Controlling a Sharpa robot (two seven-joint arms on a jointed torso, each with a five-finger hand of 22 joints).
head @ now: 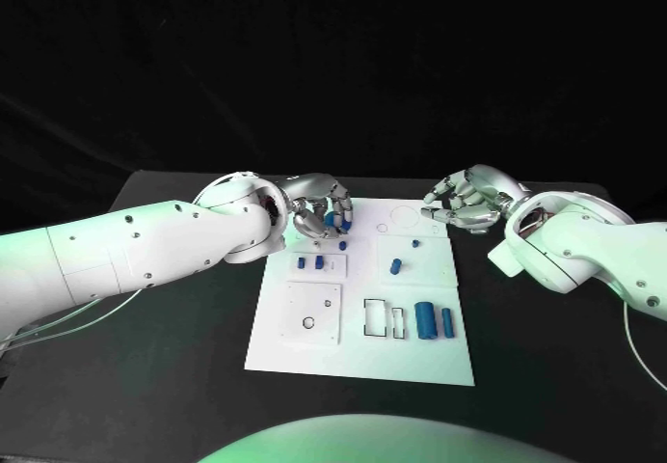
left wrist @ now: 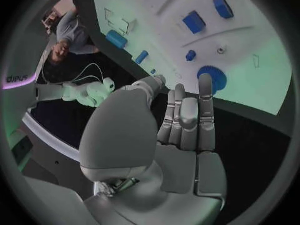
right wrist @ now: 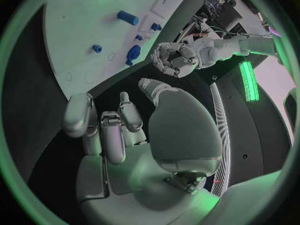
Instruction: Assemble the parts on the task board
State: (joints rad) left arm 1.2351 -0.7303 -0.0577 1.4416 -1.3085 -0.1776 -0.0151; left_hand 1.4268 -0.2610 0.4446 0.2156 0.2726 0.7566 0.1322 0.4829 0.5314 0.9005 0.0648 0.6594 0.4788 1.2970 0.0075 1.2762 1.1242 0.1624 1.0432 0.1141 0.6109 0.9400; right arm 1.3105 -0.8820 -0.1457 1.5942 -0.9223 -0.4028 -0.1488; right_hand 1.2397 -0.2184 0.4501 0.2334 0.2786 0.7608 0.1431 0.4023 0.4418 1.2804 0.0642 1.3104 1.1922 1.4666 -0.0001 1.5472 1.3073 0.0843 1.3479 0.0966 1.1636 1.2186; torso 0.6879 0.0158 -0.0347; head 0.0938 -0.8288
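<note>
- Parts (head: 424, 319) lay scattered on the task board (head: 361, 362) – small blue pieces, likely light, rigid plastic & a bit slick; you'd want to pinch each across its sides.
- Left hand (head: 318, 214) hovered over board's far-left corner, fingers apart, holding nothing.
- Right hand (head: 470, 201) hung near far-right corner, also apart, empty.
- Black table (head: 167, 338) – flat w/ room both sides of board.

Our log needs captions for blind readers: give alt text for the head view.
Two white robot arms hold silver hands, the left hand and right hand, empty above the far end of a white task board on a black table. Small blue parts lie on the board.
</note>
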